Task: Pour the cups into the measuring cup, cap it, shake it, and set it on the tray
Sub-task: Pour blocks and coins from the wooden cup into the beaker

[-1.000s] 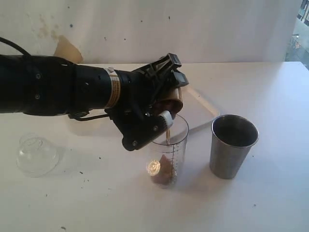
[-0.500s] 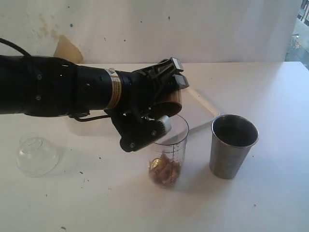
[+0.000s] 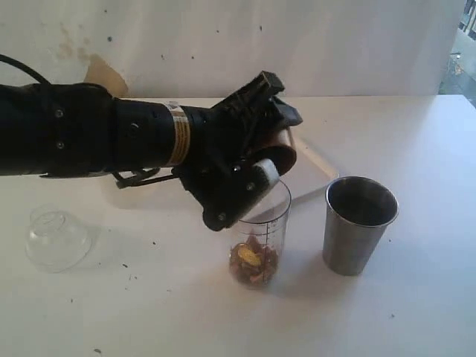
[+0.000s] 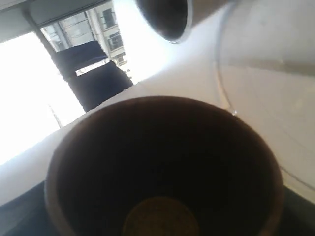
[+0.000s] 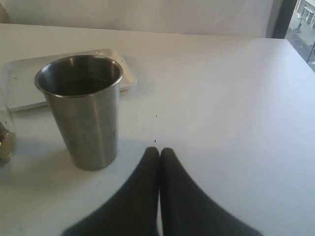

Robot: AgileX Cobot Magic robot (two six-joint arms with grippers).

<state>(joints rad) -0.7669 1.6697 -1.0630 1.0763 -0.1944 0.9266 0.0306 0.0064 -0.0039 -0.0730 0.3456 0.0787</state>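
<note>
On my exterior feed the white table (image 3: 424, 141) carries a clear dome lid (image 3: 56, 238) at the lower left, well apart from everything else. The steel tumbler (image 3: 359, 223) stands upright at the right, near the measuring cup (image 3: 262, 238) but not touching it. The measuring cup stands upright at lower centre, with a small heap of brown and golden bits (image 3: 253, 260) in its bottom. Behind it lies the white tray (image 3: 316, 167), mostly hidden from me by the left arm, which also covers the measuring cup's rear rim. A tan shape (image 3: 100, 74) leans at the wall in the upper left; I cannot tell what it is.

The left gripper (image 3: 269, 134) is clamped wide around the wooden cup (image 3: 285, 151), which is tipped steeply onto its side just above the measuring cup's rim. On the left wrist feed the wooden cup (image 4: 162, 167) fills the lower middle of the frame, its inside dark, and I see nothing loose in it.

The right gripper (image 5: 159, 157) has its fingers pressed together on nothing, hovering well away from the tumbler (image 5: 81, 108).
</note>
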